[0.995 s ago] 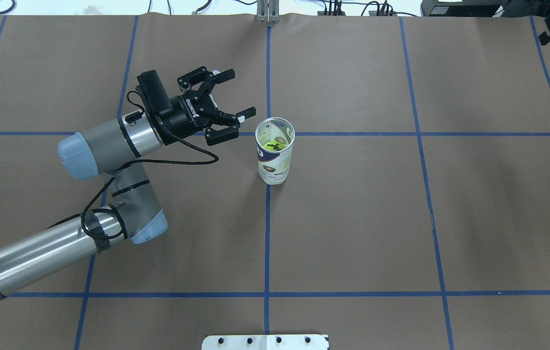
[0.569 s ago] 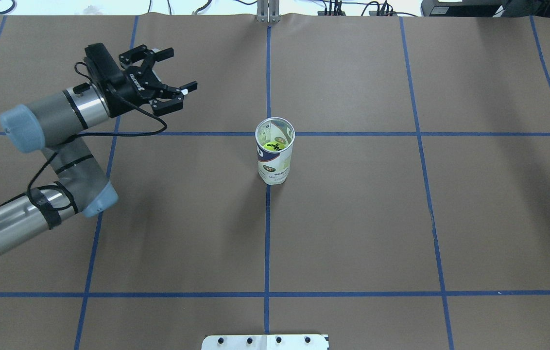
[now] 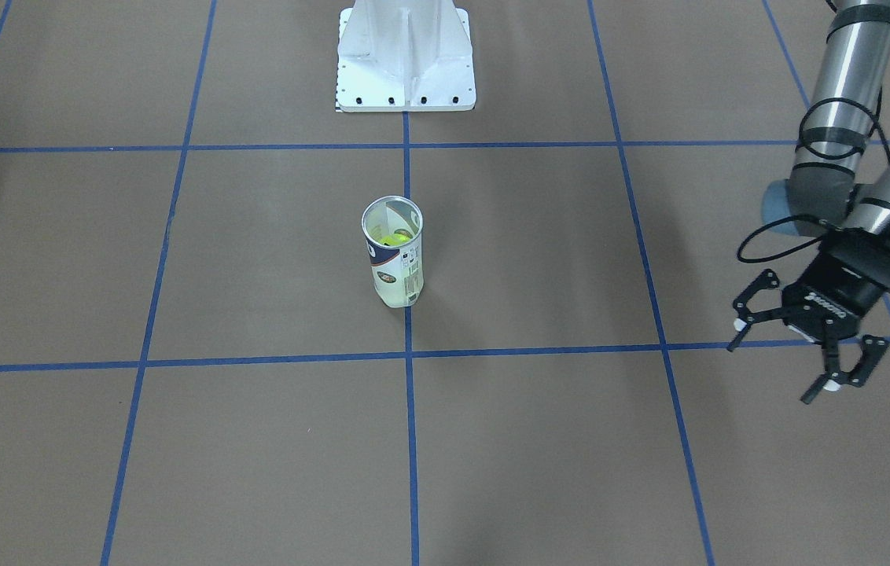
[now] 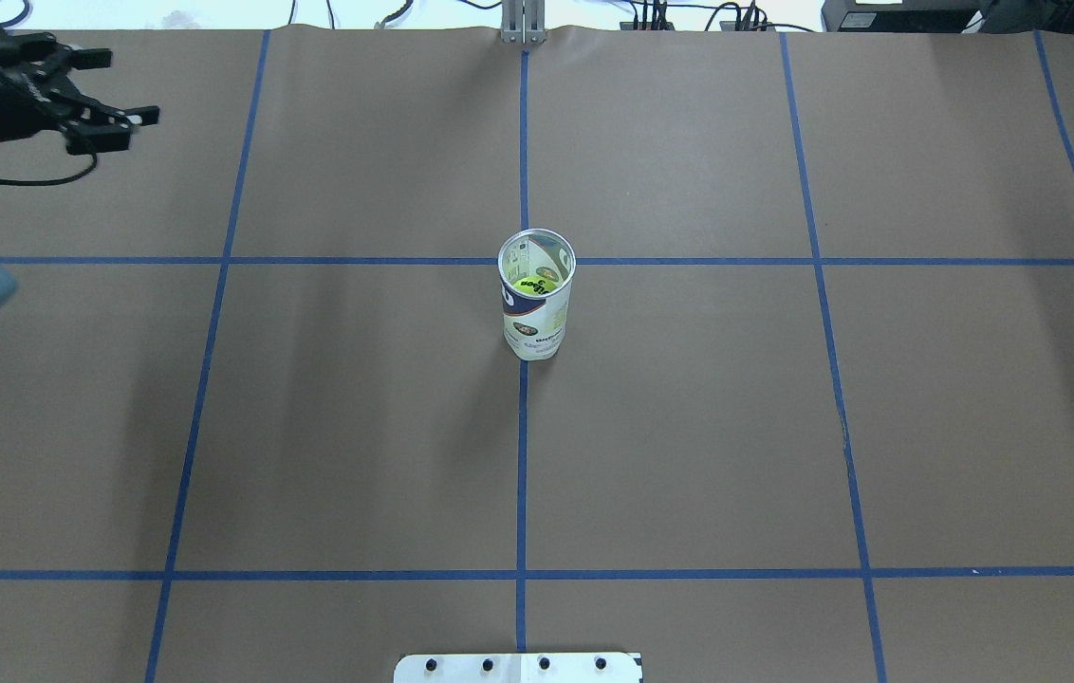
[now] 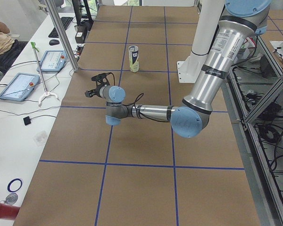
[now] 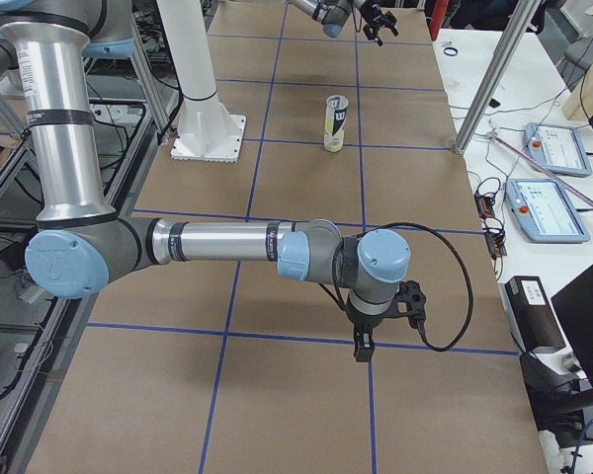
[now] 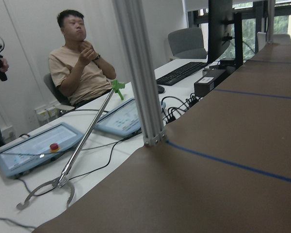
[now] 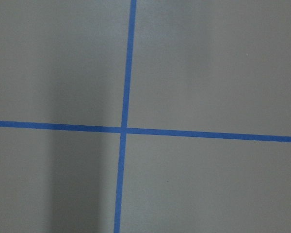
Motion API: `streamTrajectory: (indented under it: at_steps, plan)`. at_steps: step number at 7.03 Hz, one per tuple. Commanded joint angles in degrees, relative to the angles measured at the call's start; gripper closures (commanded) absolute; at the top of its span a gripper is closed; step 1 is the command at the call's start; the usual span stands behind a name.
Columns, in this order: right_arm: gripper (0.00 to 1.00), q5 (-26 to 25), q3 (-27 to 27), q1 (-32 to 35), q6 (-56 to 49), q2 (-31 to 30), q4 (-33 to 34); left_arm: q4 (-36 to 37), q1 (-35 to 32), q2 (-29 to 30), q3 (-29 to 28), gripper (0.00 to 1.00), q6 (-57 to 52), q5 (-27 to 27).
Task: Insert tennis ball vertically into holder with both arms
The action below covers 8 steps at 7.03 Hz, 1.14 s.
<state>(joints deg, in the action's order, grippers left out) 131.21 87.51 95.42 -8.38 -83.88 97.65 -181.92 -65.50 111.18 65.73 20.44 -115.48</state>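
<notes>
The holder (image 4: 537, 318), a clear can with a silver rim and a white and navy label, stands upright at the table's middle. It also shows in the front view (image 3: 396, 275) and both side views (image 5: 133, 59) (image 6: 335, 123). A yellow-green tennis ball (image 4: 542, 282) lies inside it (image 3: 394, 238). My left gripper (image 4: 129, 87) is open and empty, far off the holder at the table's far left corner (image 3: 775, 368). My right gripper (image 6: 387, 331) hangs over bare table, far from the holder; it is open.
The white pedestal base (image 3: 406, 63) stands at the robot's side of the table (image 4: 518, 667). Blue tape lines (image 8: 123, 128) grid the brown tabletop. Beyond the far edge are an aluminium post (image 7: 140, 73), tablets (image 7: 36, 145) and a seated operator (image 7: 77, 63).
My left arm has drawn back from beside the holder, leftward and toward the far left corner, its gripper still open. The holder and ball have not moved.
</notes>
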Motion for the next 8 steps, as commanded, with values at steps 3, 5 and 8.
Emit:
streamTrajectory:
  at_steps: [3, 5, 8]
  plan:
    - [0.01, -0.2, 0.6, 0.1, -0.2, -1.5, -0.1, 16.4, -16.7, -8.9, 0.0, 0.01, -24.5, -11.7]
    - [0.01, -0.2, -0.1, 0.1, -0.1, -2.9, -5.1, 29.7, -16.9, -9.8, 1.2, 0.01, -26.3, -13.2]
    - [0.01, -1.4, -0.4, 0.1, -0.1, -2.2, -5.9, 62.6, -20.2, -9.7, 12.0, 0.01, -35.8, -14.1]
